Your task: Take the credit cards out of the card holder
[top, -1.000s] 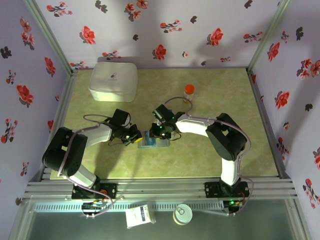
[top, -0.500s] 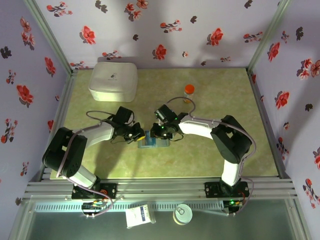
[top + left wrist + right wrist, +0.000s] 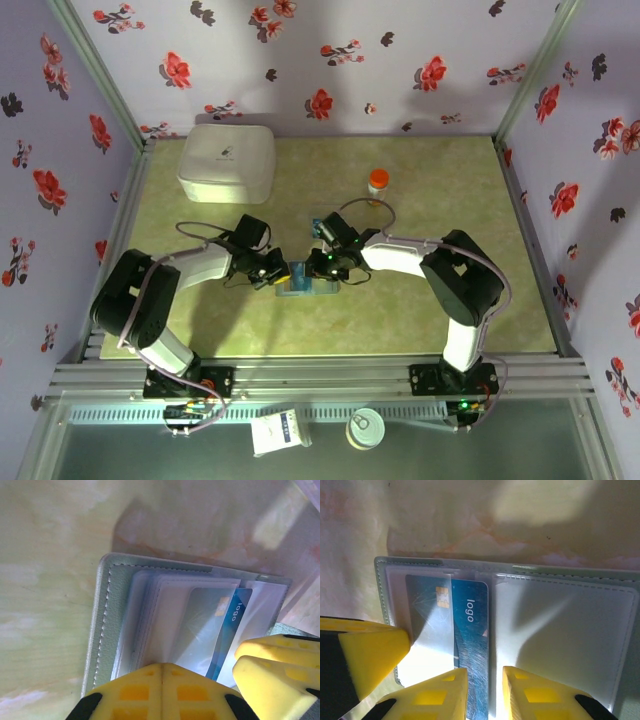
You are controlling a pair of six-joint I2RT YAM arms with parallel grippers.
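Note:
The grey-blue card holder [image 3: 305, 280] lies open on the table between both grippers. In the left wrist view its stitched panel [image 3: 107, 625] carries a fan of clear sleeves [image 3: 165, 620] that runs in under my left gripper [image 3: 162, 672], whose fingers are pressed together on the sleeve edges. The blue card [image 3: 470, 630], printed "logo" with a gold chip, sits in the holder's left half [image 3: 387, 580], part under a clear sleeve. My right gripper [image 3: 485, 680] hovers over it, slightly open, with the card's right edge in the gap. The red card is hidden.
A large white box [image 3: 227, 162] stands at the back left, and a small orange-capped bottle [image 3: 378, 183] behind the right arm. Flowered walls close in the table [image 3: 480, 300] on three sides. The right gripper's finger [image 3: 272, 672] crowds in next to the left gripper.
My left gripper has slid right onto the holder's left side. The right gripper has shifted a little to the right. The holder has stayed put.

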